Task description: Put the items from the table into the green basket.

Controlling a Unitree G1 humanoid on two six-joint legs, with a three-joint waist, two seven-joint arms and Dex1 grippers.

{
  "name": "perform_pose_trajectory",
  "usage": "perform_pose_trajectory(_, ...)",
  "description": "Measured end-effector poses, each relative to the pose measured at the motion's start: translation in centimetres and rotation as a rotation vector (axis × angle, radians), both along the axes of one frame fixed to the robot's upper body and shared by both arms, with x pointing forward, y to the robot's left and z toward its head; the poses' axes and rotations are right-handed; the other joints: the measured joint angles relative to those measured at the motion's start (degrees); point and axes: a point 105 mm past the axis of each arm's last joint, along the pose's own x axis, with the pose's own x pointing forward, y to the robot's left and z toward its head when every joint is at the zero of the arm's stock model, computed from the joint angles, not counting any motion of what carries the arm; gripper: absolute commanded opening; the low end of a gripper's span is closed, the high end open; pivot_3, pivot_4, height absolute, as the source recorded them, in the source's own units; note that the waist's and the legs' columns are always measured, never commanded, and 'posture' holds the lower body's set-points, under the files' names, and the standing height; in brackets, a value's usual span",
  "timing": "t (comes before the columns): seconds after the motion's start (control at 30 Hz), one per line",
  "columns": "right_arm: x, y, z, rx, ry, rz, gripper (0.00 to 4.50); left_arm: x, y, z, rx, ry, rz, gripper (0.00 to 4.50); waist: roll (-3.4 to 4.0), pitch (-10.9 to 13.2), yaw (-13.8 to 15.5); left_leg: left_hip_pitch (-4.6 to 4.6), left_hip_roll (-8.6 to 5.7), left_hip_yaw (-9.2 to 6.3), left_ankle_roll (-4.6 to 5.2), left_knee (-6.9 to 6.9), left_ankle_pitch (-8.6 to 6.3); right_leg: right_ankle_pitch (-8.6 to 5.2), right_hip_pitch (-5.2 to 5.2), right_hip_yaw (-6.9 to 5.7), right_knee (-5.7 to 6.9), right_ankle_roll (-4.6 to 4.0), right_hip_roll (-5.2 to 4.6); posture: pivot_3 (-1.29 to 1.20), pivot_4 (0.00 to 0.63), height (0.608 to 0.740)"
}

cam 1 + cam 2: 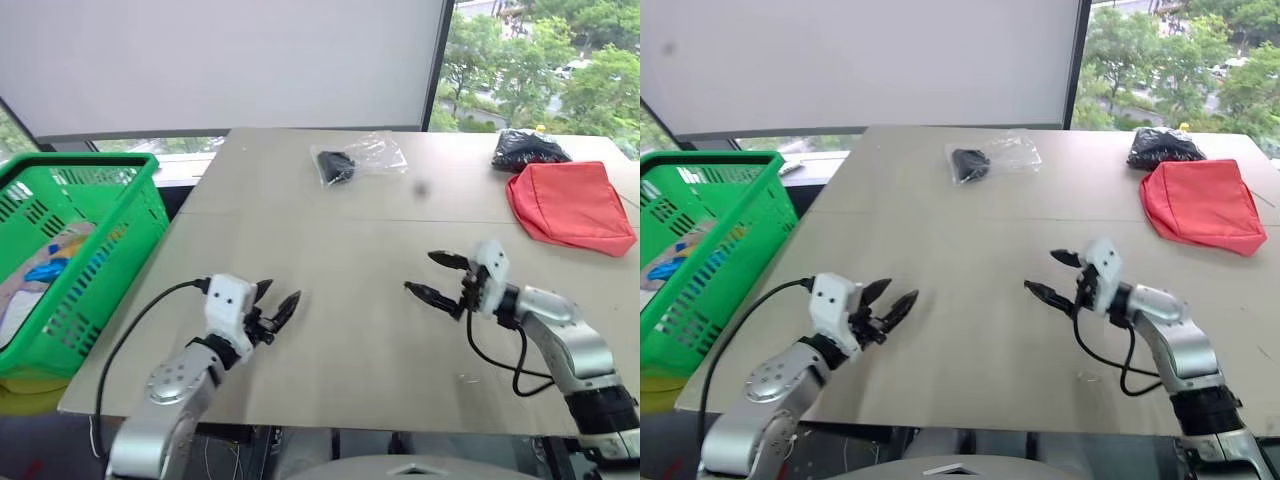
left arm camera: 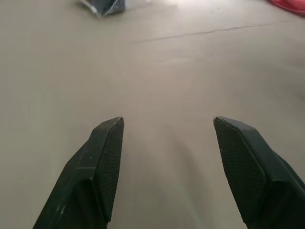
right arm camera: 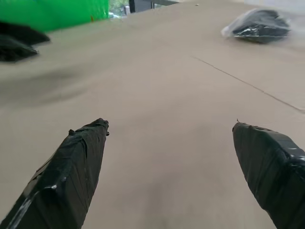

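Beside the table (image 1: 330,330), the green basket (image 1: 120,215) holds goods; left claw (image 1: 278,303) and right claw (image 1: 432,275) gape, released.

White blind (image 1: 230,60) (green trees (image 1: 540,60) outside)

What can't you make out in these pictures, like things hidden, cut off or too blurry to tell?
- Contents of the green basket: head views, mostly screened by its slotted wall and cut by the picture edge; only colourful packaging shows.
- Object in the clear bag: head views, a black shape too small to identify.
- Black crinkly bag: partly behind the red pouch.
- Red pouch again, left wrist view: cut off at the corner.
- Left gripper, right wrist view: blurred.
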Motion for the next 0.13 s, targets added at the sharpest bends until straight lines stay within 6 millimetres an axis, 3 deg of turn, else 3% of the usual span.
perform_pose_trajectory(0.13, -0.4, -2.8, -2.4, -0.026, 0.034, -0.082, 4.5, -0.1, 1.3, -2.1, 0.011, 0.037, 0.061, 3.05, 0.27, 0.35, -1.18, 0.27, 0.52, 0.56, 0.01, 0.33, 0.01, 0.01, 0.18, 0.17, 0.14, -0.03, 0.24, 0.02, 0.0, 0.74)
